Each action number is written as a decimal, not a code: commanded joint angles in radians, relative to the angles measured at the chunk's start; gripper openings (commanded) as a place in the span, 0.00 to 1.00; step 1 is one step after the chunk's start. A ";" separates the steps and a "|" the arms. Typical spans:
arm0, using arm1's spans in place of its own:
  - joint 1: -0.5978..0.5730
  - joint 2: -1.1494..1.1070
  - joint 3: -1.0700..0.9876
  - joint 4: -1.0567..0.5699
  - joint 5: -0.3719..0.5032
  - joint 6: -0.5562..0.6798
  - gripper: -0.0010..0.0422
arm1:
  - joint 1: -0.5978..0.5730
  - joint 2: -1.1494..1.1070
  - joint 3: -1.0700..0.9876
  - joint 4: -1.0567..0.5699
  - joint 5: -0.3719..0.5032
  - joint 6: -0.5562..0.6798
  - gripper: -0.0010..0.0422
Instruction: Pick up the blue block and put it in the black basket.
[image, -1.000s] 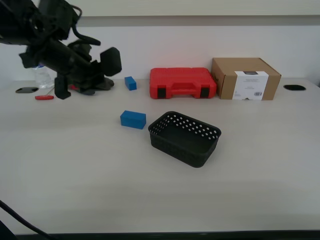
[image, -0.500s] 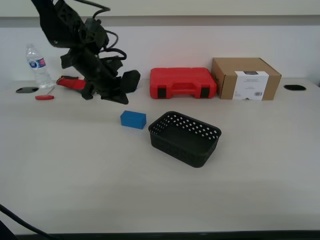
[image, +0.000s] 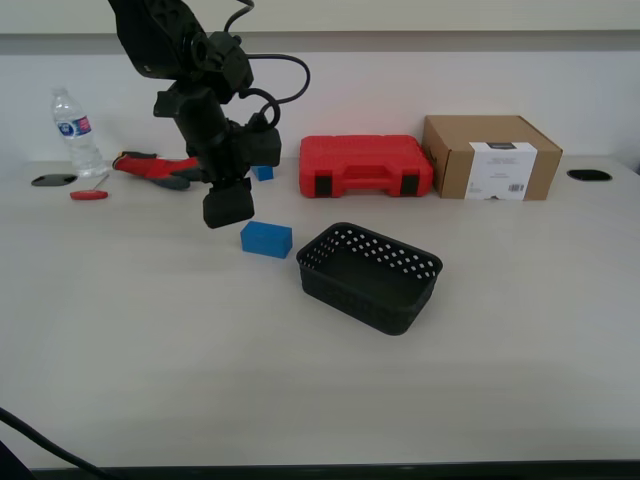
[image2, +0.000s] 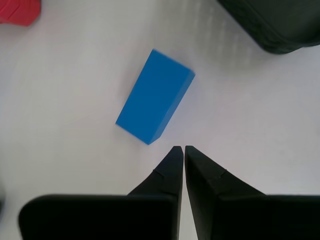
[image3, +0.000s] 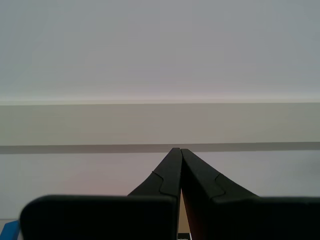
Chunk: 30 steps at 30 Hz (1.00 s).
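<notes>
The table (image: 200, 360) is bare at the near edge, where a dark cable (image: 40, 440) is cut off at the corner. Farther in sits the basket (image: 369, 276), and the block (image: 266, 239) lies flat just beside it at ten o'clock — close, not touching. In the first wrist view the basket (image2: 272, 22) shows only as a corner, cropped at the frame edge, and the block (image2: 155, 102) lies ahead of the tips, clear of them.

My first gripper (image: 226, 205) hangs above the table just at nine o'clock of the block, pointing down from an arm bent over from above; its fingers (image2: 172, 165) are pressed together, holding nothing.

Behind the arm a small blue cube (image: 262, 172) is partly hidden. Farther back stand a red case (image: 365, 165), a cardboard box (image: 490, 156), a bottle (image: 72, 130) and a red-handled tool (image: 150, 165), hard to identify.

My second gripper (image3: 178, 155) faces only a blank wall — fingers closed, empty; the exterior view does not show it.
</notes>
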 joint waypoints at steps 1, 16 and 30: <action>0.000 0.000 0.002 0.003 0.000 0.000 0.02 | -0.003 0.000 0.008 -0.001 0.003 -0.040 0.10; 0.000 0.000 0.002 0.001 0.000 0.000 0.02 | -0.047 0.322 0.296 -0.129 -0.123 -0.042 0.87; 0.000 0.000 0.002 0.002 0.000 0.000 0.02 | -0.051 0.474 0.577 -0.386 -0.061 -0.137 0.08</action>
